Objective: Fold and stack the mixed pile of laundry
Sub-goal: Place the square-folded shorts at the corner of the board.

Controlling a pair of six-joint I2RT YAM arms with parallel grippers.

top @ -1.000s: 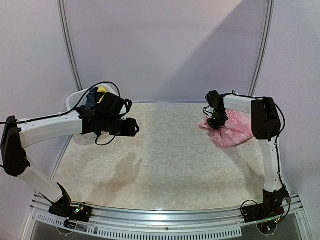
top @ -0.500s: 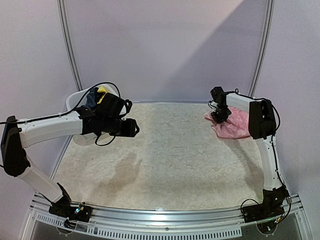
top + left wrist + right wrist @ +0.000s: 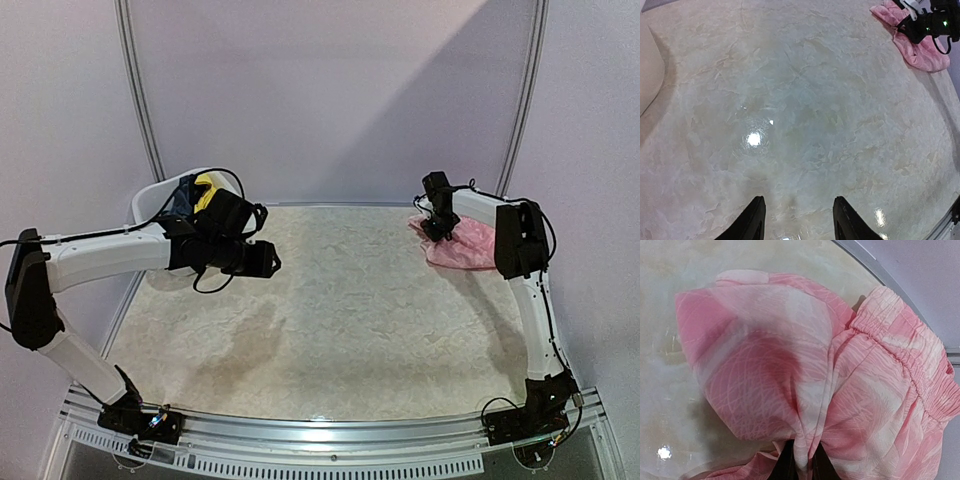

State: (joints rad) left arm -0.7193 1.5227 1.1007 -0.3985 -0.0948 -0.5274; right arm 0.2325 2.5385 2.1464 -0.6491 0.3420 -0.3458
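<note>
Now the pink ruffled piece (image 3: pixel 466 247) lies bunched at the right of the top view, its long axis running left to right (elastic band (image 3: pixel 912 365) at the right in the wrist view). It is tighter and higher in frame than a second ago. The right gripper (image 3: pixel 800 462) pinches its fold. The left gripper (image 3: pixel 797 216) hangs spread above the table (image 3: pixel 340 320).

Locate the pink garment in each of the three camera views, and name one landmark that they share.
Top external: the pink garment lies at the far right of the marbled tabletop, beneath the right gripper.
Left wrist: top right corner, partly behind that gripper.
Right wrist: it fills most of the picture, with a fold pinched between the fingers at the bottom edge.
Shared landmark: the marbled tabletop, visible in all three.
</note>
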